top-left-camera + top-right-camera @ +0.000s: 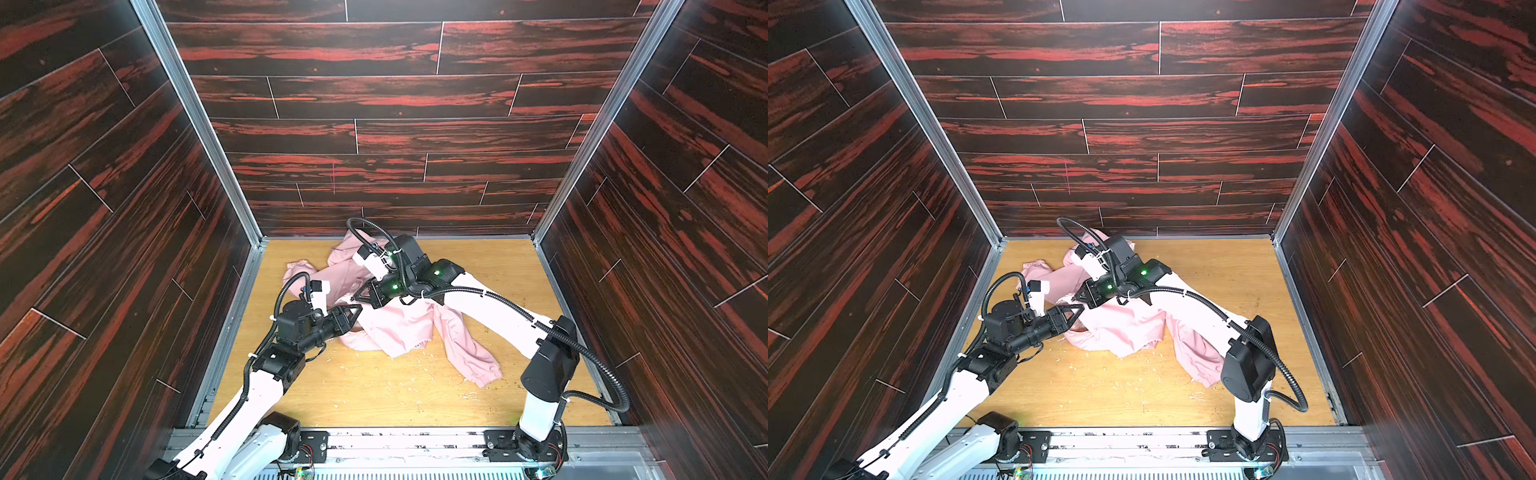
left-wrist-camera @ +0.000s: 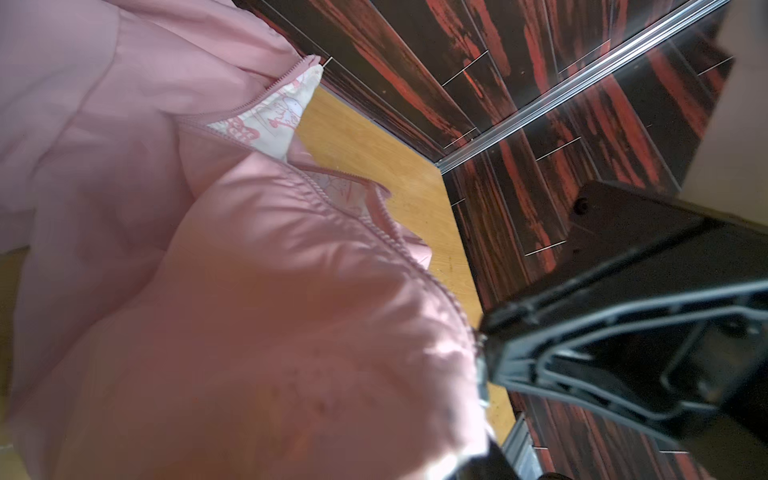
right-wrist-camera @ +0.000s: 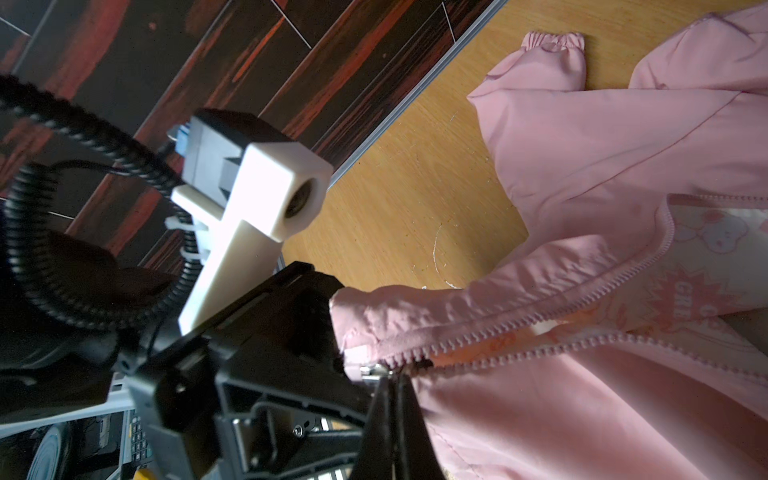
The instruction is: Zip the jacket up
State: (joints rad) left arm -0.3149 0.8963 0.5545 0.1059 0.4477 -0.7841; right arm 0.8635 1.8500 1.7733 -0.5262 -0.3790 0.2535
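Your biggest risk is at the hem. The left claw [image 1: 356,309] sits tip to tip with the right claw [image 3: 388,386], and pink fabric presses against its finger. I cannot tell whether it really clamps that fabric. If that hold is loose, a pull on the zipper would likely drag the whole garment along instead of closing it.

The right claw is closed on the zipper slider [image 3: 376,369], at the very start of the track. Both rows of teeth [image 3: 540,320] run away from its tips and spread apart quickly, and one row bends sharply further along. The pale printed lining [image 3: 706,257] bulges between them, right against the teeth. A pull off the line of the track would probably catch the lining or the thin shell and jam the slider, or tug the slider out of the pinch.

The jacket [image 1: 399,328] lies crumpled on the table [image 1: 374,390], under and beyond both claws. It is light pink, thin and creased, and almost fully unzipped. One sleeve trails out behind the right claw under its arm, and the other ends in a gathered elastic cuff [image 3: 552,41] well beyond the left claw.
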